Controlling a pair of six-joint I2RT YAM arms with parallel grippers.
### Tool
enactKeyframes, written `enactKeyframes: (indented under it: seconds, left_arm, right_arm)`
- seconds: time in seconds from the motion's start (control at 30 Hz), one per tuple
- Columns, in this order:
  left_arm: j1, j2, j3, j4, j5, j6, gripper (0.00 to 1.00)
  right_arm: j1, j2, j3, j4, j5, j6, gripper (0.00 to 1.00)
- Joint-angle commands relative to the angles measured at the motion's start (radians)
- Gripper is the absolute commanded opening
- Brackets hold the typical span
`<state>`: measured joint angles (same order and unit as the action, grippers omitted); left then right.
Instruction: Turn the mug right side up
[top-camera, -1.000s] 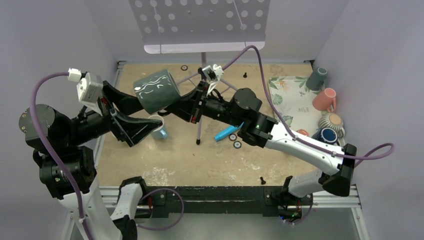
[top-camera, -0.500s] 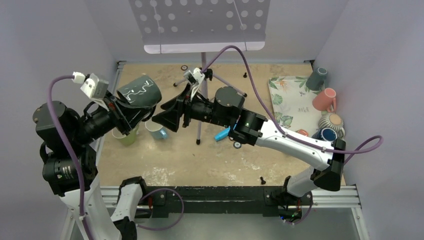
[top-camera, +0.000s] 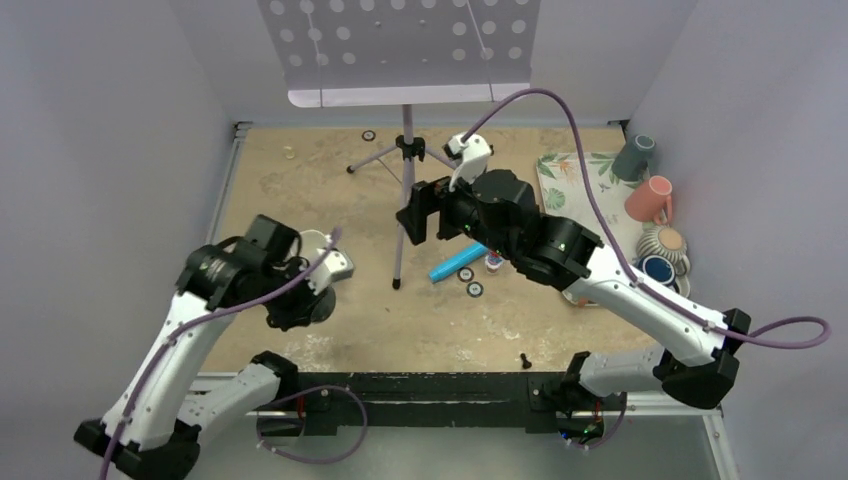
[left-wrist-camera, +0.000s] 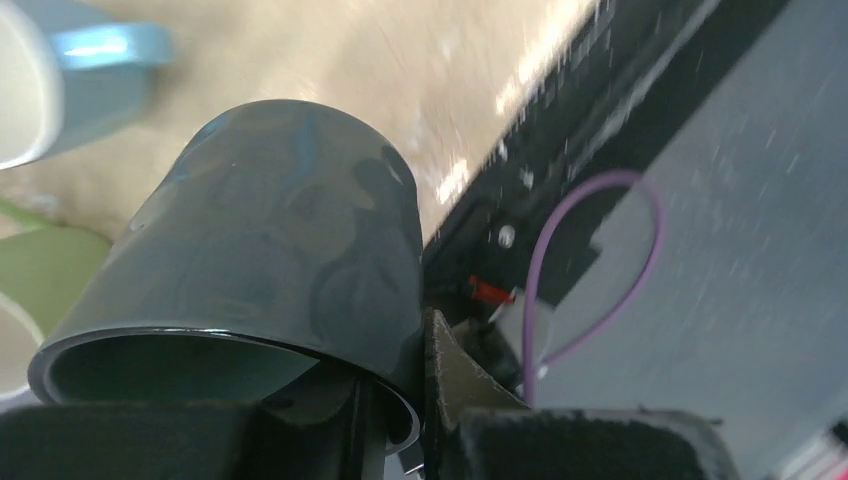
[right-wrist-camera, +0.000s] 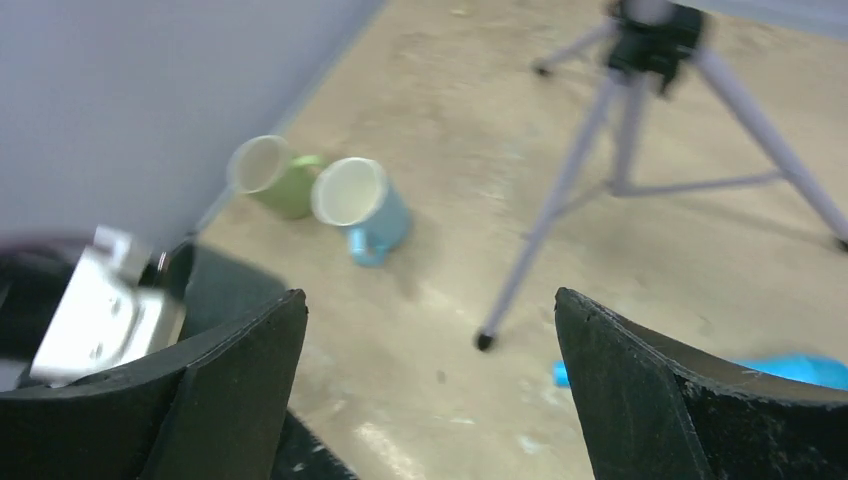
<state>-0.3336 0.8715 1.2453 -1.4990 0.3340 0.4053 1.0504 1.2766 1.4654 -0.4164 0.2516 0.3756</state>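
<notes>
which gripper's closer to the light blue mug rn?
Left. The left gripper, shut on the dark mug, is close beside the light blue mug; the right gripper hangs open well off, by the tripod.

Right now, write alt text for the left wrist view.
The left gripper pinches a dark mug by its rim, mouth toward the camera. A blue mug and green mug show at left, a purple cable at right.

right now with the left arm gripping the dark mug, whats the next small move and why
Probably lower the left gripper until the dark mug sits base-down on the table. The fingers clamp its rim, the open end faces the wrist camera and the base points towards the table; contact cannot be told.
</notes>
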Motion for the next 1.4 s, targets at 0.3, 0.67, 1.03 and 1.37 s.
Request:
enactKeyframes:
  seconds: [0.3,0.67,1.03,1.37]
  left_arm:
    - [-0.298,0.222,-0.332,0.224,-0.382,0.216,0.00]
    - [-0.300,0.312,-0.540,0.458,-0.444,0.268,0.00]
    - [-0.298,0.252,-0.511,0.433,-0.364,0.237,0.52]
    - [-0.297,-0.001,-0.292,0.256,-0.183,0.207,0.69]
  right_arm:
    - [-0.473,-0.160,-0.253,-0.051,0.140,0.152,0.96]
    - [-0.853,-0.202,-0.398,0.044,0.153,0.214,0.97]
    - [-1.267,0.230,-0.128,0.161,0.075,0.156,0.99]
    - [-1.405,0.516,0.051,0.068,0.215,0.130,0.98]
